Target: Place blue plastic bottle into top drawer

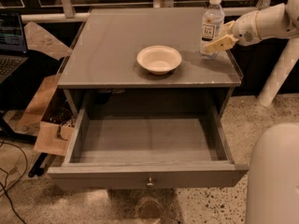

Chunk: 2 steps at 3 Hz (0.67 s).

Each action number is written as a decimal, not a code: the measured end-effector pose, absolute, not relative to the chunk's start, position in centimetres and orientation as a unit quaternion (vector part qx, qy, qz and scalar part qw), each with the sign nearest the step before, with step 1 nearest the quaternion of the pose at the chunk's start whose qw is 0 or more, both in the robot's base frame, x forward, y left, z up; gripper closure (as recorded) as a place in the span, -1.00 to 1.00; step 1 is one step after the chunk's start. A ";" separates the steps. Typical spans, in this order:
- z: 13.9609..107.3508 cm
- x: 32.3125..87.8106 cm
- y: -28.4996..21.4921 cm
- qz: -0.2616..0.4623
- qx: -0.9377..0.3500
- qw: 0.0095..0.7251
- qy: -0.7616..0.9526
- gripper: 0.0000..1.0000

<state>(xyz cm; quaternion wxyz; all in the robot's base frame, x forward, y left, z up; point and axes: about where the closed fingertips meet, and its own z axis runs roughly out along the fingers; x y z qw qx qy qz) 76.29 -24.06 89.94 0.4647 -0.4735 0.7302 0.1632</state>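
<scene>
The blue plastic bottle [212, 17], clear with a white cap and a printed label, is upright over the right rear of the grey tabletop [117, 45]. My gripper [214, 38] reaches in from the right and is closed on the bottle's lower half. One cream finger [217, 45] lies across its front and the other [228, 28] is against its right side. The bottle is just off the tabletop. The top drawer [149, 176] is pulled fully open below, with a bare grey inside and a small metal knob [149, 183] on its front.
A shallow cream bowl [159, 59] sits mid-table, left of the bottle. Cardboard pieces [49, 125] and cables lie on the floor at left, beside a laptop [10, 45]. My white base [273, 176] fills the lower right. A white post [278, 73] stands right of the table.
</scene>
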 end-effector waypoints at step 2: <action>104.6 66.4 -30.6 -0.016 -0.447 0.565 0.693 1.00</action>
